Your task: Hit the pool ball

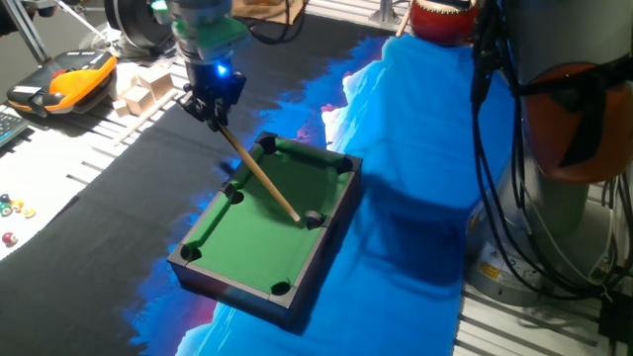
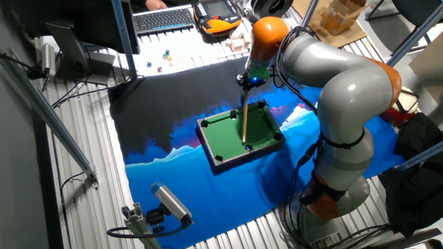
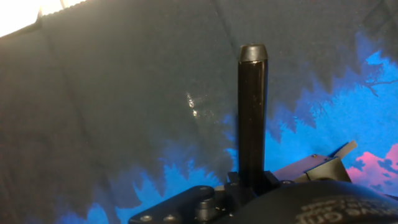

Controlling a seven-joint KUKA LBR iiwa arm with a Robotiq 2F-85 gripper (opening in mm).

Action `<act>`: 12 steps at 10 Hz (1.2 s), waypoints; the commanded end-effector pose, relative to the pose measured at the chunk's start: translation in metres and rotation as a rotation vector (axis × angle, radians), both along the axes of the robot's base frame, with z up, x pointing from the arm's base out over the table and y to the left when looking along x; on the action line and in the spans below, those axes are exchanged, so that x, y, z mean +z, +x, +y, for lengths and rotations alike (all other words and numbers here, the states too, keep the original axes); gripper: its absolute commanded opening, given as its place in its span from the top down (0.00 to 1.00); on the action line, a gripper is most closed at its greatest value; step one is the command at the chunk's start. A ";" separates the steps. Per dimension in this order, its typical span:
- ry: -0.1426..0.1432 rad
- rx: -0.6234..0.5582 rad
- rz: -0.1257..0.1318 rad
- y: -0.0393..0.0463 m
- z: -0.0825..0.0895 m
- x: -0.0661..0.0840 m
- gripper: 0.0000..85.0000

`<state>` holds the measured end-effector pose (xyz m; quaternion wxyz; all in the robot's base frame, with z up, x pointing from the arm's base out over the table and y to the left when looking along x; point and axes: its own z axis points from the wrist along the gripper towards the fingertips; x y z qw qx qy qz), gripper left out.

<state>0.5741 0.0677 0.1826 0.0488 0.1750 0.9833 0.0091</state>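
Pool ball [image 1: 314,218] beside side pocket [image 1: 316,220]

One fixed view sits low, near the mini pool table [image 1: 267,222]. The other looks down from far, sharing it. Hand view faces cloth [image 3: 124,112].

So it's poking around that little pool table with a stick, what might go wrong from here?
The claw holds the cue stick at a steep slant, its tip down by a side pocket against the rail. A push there might jam the tip into the rail or pocket, or shove the small pool table across the blue cloth. I cannot make out the black ball in these views, so the stroke may also simply miss it.
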 end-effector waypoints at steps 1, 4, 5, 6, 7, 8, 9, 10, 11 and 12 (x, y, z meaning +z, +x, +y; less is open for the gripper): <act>0.000 0.000 -0.002 0.0015 -0.001 0.001 1.00; -0.020 -0.028 -0.006 0.0031 -0.002 0.001 1.00; -0.016 -0.046 -0.003 0.0043 -0.003 0.000 1.00; -0.026 -0.050 -0.002 0.0063 -0.004 -0.002 1.00; -0.043 -0.070 -0.004 0.0071 -0.005 -0.005 1.00; -0.071 -0.102 0.007 0.0061 -0.006 -0.007 1.00; -0.065 -0.120 0.025 0.0066 -0.007 -0.010 1.00; -0.015 -0.125 0.050 0.0079 -0.007 -0.012 1.00; -0.002 -0.127 0.056 0.0065 -0.007 -0.015 1.00; -0.013 -0.131 0.055 0.0045 -0.006 -0.019 1.00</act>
